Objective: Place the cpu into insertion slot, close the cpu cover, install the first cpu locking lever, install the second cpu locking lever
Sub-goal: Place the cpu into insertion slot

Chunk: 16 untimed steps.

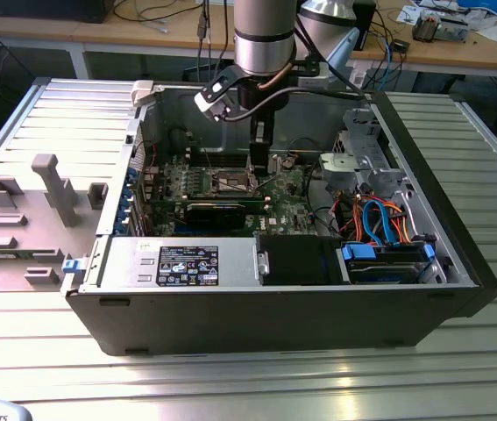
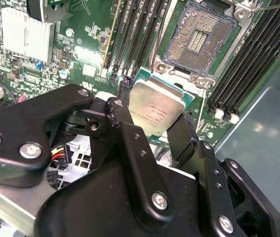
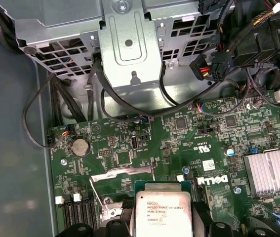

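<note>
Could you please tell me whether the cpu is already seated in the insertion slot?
No: the hand holds the cpu apart from the insertion slot, whose pin field lies bare.

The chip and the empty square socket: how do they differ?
The chip is smooth and silvery; the socket is dark, full of tiny contacts. The chip is gripped in the hand, above the board; the socket sits fixed in the board. Both are square.
</note>
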### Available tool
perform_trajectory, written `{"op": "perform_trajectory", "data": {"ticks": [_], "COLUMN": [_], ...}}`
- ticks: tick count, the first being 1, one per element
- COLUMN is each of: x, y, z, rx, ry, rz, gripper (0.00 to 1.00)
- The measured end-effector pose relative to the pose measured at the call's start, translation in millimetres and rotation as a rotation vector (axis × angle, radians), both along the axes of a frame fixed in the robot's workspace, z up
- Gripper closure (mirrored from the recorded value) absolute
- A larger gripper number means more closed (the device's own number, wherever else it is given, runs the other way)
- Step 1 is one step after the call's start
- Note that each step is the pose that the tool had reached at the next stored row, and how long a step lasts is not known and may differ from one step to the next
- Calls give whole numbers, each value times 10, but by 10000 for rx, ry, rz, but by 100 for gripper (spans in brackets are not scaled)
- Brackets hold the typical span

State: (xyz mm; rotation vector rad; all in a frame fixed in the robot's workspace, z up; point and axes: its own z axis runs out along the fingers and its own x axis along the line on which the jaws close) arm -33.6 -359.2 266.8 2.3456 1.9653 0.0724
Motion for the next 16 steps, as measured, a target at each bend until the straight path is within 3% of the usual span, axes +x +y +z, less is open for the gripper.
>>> {"op": "perform_trajectory", "data": {"ticks": [16], "x": [0], "y": [0], "z": [-6], "rx": [0], "ry": [0], "rz": [-463], "gripper": [46]}}
